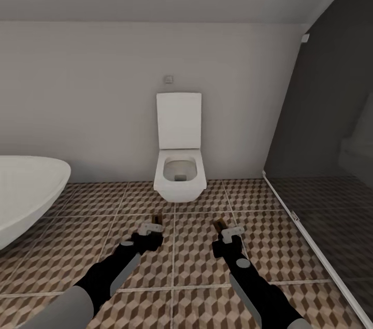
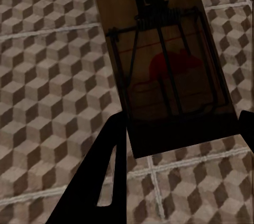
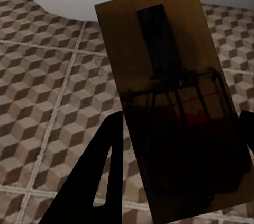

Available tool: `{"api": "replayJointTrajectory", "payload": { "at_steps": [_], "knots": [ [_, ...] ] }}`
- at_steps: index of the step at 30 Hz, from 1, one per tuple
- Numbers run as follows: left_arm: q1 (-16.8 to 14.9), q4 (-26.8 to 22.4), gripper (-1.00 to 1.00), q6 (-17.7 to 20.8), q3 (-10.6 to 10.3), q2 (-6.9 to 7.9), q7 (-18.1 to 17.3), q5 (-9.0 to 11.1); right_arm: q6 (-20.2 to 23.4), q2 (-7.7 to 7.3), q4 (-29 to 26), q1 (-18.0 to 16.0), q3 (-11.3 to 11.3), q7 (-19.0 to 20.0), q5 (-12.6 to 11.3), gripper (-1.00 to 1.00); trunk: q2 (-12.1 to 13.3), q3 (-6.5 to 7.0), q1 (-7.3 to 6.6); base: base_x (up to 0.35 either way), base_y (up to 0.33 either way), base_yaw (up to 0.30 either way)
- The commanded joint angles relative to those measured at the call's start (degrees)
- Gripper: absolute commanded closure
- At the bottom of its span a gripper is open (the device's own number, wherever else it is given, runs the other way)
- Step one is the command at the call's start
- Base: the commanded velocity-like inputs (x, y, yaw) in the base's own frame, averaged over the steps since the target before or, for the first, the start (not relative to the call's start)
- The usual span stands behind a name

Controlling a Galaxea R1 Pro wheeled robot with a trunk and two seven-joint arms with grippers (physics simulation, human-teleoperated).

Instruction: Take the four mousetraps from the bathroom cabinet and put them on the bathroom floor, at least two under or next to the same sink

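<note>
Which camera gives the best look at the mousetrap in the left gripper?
The left wrist view: the left gripper's mousetrap shows close up there, with its wire spring bar and red mark plain. In the head view it is a small tan sliver at the left gripper. The right wrist view shows the other mousetrap instead.

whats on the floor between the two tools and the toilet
Nothing: in the head view, only bare bathroom floor separates the toilet from the left tool and right tool, each holding a mousetrap.

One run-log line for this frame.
left gripper: holds mousetrap | right gripper: holds mousetrap | facing: toilet | below: bathroom floor
</note>
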Motion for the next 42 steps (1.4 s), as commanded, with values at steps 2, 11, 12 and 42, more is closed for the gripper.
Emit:
{"api": "replayJointTrajectory", "payload": {
  "at_steps": [2,11,12,42],
  "knots": [
    [-0.06,-0.36,1.00,1.73,-0.34,-0.07,0.58,0.48,1.66,-0.06,-0.53,-0.05,0.25,-0.59,-0.47,1.00,-0.03,-0.06,-0.01,0.000,0.000,0.000],
    [-0.06,-0.61,1.00,5.49,-0.22,-0.53,0.58,0.44,7.61,-0.13,-3.34,-0.05,0.17,-0.51,-0.46,1.00,-0.03,-0.06,-0.01,0.000,0.000,0.000],
    [-0.06,-0.61,1.00,5.52,-0.22,-0.53,0.58,0.43,7.66,-0.13,-3.37,-0.05,0.17,-0.51,-0.46,1.00,-0.03,-0.06,-0.01,0.000,0.000,0.000],
    [-0.06,-1.05,1.00,5.62,-0.31,-0.54,0.52,0.46,7.76,-0.22,-3.48,-0.05,0.17,-0.51,-0.46,1.00,-3.64,-1.67,1.97,0.000,0.000,0.000]
  ]
}}
